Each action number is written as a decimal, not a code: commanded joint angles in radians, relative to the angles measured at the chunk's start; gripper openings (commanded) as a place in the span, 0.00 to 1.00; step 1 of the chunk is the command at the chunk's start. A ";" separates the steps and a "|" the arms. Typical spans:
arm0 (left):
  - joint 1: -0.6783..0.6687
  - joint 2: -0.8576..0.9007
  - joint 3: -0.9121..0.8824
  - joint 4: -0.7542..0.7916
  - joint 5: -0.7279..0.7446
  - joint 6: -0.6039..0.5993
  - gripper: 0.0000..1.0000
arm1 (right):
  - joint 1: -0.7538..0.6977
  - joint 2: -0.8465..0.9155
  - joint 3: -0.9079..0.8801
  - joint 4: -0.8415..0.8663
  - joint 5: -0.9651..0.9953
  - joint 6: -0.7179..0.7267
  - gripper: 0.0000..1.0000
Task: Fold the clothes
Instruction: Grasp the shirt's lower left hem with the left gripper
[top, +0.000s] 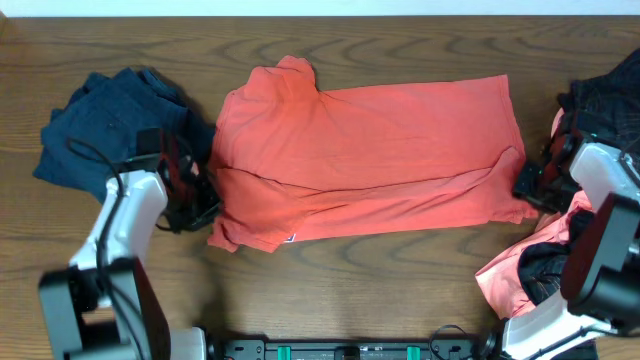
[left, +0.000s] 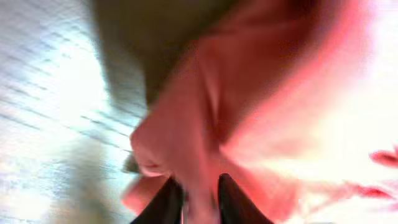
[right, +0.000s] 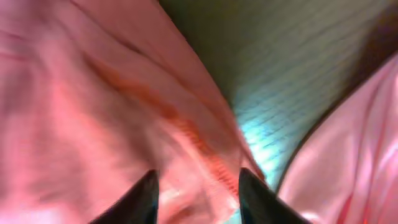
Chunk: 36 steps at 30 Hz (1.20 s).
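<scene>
Four garments are sitting on the desk (top: 330, 290): the orange-red T-shirt (top: 370, 150) is lying spread across the middle, a navy garment (top: 100, 120) is bunching up at far left, and a black jersey (top: 605, 100) and a pink shirt (top: 500, 270) are piling up on the right. The left gripper (top: 200, 195) is sitting at the tee's left edge, jaws narrow with a fold between them, and I can't tell if it's pinched. The right gripper (top: 527, 185) is down at the right edge, jaws partly open over the cloth.

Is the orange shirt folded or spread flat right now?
Partly folded: the orange shirt has a long flap doubled over along its near edge.
</scene>
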 joint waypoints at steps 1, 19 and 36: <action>-0.077 -0.102 0.002 -0.003 -0.022 0.042 0.29 | 0.003 -0.109 0.007 0.005 -0.109 -0.056 0.48; -0.575 0.036 0.001 0.066 -0.229 0.070 0.46 | 0.003 -0.183 0.007 -0.041 -0.201 -0.080 0.45; -0.597 0.055 0.053 0.058 -0.288 0.078 0.06 | 0.003 -0.183 0.007 -0.045 -0.200 -0.080 0.43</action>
